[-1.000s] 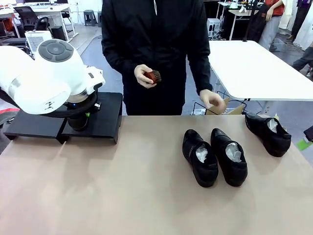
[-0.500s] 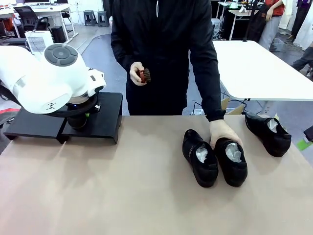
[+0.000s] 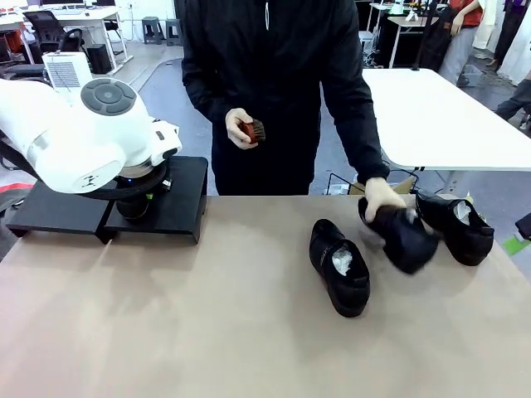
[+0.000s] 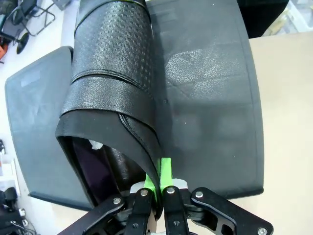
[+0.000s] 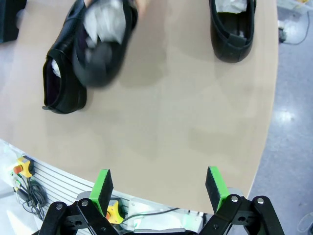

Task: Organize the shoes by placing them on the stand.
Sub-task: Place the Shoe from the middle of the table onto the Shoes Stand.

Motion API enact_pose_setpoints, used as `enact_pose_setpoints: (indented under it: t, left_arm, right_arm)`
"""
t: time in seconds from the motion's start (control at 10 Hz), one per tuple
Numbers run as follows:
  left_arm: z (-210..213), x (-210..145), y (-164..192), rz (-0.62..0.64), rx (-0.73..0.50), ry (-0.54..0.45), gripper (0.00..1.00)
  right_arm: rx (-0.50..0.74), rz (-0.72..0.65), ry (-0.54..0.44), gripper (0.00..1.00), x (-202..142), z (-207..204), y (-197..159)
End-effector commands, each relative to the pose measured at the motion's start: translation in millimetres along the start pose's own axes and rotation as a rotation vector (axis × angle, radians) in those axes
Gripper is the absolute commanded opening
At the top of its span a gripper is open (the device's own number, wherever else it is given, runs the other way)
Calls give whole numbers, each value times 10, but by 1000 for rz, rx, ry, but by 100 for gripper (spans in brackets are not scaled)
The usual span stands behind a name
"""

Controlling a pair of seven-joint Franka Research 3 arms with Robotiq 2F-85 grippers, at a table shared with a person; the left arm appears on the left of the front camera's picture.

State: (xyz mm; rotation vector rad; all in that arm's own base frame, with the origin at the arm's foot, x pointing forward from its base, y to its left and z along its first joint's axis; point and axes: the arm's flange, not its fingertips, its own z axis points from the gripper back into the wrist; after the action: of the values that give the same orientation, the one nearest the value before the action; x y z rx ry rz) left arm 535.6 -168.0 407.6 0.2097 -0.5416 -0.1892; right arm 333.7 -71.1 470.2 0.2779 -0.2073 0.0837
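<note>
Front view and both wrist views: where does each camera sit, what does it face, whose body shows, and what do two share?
Front view: between the arms, facing the person across the table; left arm, person's hand on lifted shoe.
Left wrist view: along the shut left tool pinching a held shoe over the stand.
Right wrist view: down past the open right tool at the table.
Shared: front and right wrist both show the lifted shoe.

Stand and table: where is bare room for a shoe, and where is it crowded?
On the stand, the section beside the held shoe in the left gripper is bare. The table is bare across its near and left part. Crowded: far right, with the middle shoe, the corner shoe, and a third shoe in the person's hand.
</note>
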Motion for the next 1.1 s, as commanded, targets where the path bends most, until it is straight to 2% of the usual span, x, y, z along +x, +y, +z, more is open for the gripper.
enact_pose_setpoints:
  t: [0.0, 0.1, 0.5, 0.6, 1.0]
  left_arm:
    - [-8, 26, 22, 26, 27, 17, 0]
    - [-28, 24, 19, 26, 26, 27, 7]
    - [4, 33, 49, 49, 32, 24, 84]
    - [17, 39, 64, 63, 36, 3, 100]
    - [254, 21, 158, 107, 19, -6, 100]
  right_arm:
    - [-1, 14, -3, 100, -6, 12, -14]
    - [-1, 14, -3, 100, -6, 12, -14]
    - [-1, 14, -3, 100, -6, 12, -14]
    - [-1, 14, -3, 100, -6, 12, -14]
    - [-1, 14, -3, 100, -6, 12, -14]
